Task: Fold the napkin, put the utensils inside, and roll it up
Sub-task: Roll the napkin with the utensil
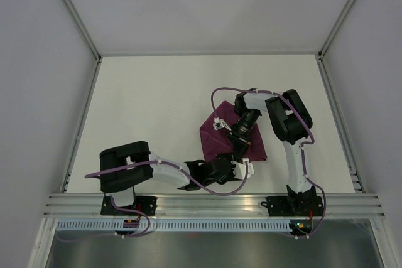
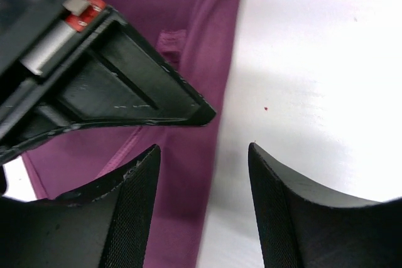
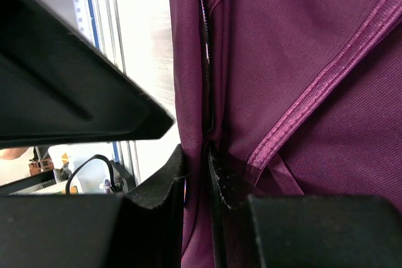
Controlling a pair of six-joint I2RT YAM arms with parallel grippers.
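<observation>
The purple napkin (image 1: 221, 135) lies folded into a rough triangle near the middle of the table. My right gripper (image 1: 237, 150) reaches down onto its near edge. In the right wrist view that gripper (image 3: 196, 152) is shut on an upright fold of the napkin (image 3: 301, 61). A thin toothed edge (image 3: 203, 10) shows in the crease above the jaws, and I cannot tell whether it belongs to the utensils, which are otherwise hidden. My left gripper (image 1: 244, 169) sits just in front, open. In the left wrist view it (image 2: 204, 149) straddles the napkin's edge (image 2: 188, 174) with nothing held.
The right arm's gripper body (image 2: 94, 73) fills the upper left of the left wrist view, close to my left fingers. White tabletop (image 2: 314, 61) lies to the right of the cloth. The metal rail (image 1: 213, 204) runs along the near edge by the arm bases.
</observation>
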